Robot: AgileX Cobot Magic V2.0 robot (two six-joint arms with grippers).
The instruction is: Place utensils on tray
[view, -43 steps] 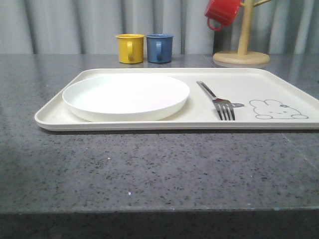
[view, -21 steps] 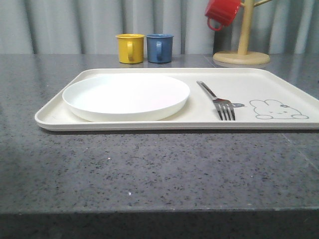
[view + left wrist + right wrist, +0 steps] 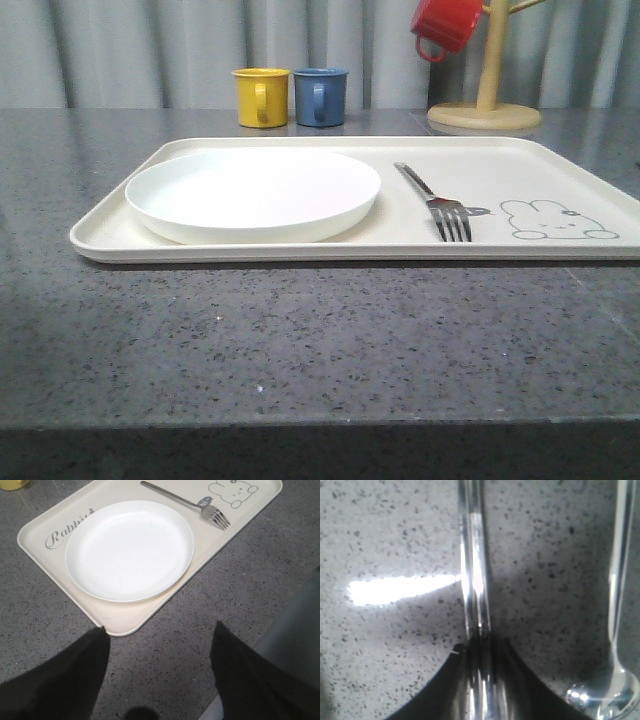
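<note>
The cream-white tray (image 3: 520, 165) lies on the dark speckled table, with a silver fork (image 3: 437, 201) on it beside the bunny drawing. From the left wrist, the tray (image 3: 47, 520) and fork (image 3: 190, 502) are seen beyond my left gripper (image 3: 159, 640), which hangs open over bare table near the tray's corner. My right gripper (image 3: 481, 642) is shut on the silver chopsticks (image 3: 474, 580), low over the table. The spoon (image 3: 619, 595) lies right beside them on the table.
A round white plate (image 3: 253, 192) takes up the tray's left half. Yellow (image 3: 261, 96) and blue (image 3: 320, 96) mugs stand behind the tray. A wooden mug tree (image 3: 486, 100) with a red mug (image 3: 445, 25) stands at the back right.
</note>
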